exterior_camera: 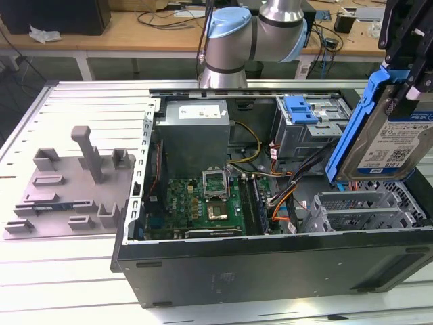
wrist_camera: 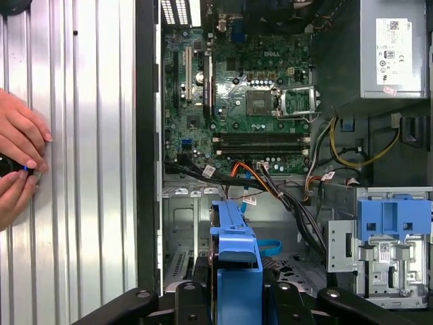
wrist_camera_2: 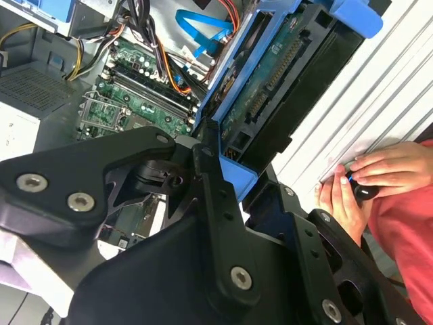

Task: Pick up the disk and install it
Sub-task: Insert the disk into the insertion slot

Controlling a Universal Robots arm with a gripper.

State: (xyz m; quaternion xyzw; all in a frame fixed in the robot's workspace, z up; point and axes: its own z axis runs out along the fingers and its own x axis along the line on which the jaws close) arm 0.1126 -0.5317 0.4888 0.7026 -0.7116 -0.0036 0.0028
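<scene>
The disk (exterior_camera: 391,145), a silver hard drive with a white-and-blue label in a bright blue carrier, hangs tilted on edge above the open computer case (exterior_camera: 270,261), at the exterior view's right. My black gripper (exterior_camera: 408,84) is shut on its upper end. In the second wrist view the disk (wrist_camera_2: 270,88) shows its green circuit-board side, clamped in my gripper (wrist_camera_2: 247,193). In the first wrist view the disk (wrist_camera: 237,267) appears edge-on in my gripper (wrist_camera: 237,301), over the bay area beside the cables.
A grey drive cage with a blue bracket (exterior_camera: 302,110) sits at the case's back right, also in the first wrist view (wrist_camera: 392,227). Motherboard (exterior_camera: 203,200), power supply (exterior_camera: 196,128) and loose cables (exterior_camera: 291,183) fill the case. A grey fixture (exterior_camera: 74,183) lies left. A person's hands (wrist_camera: 17,156) rest beside the case.
</scene>
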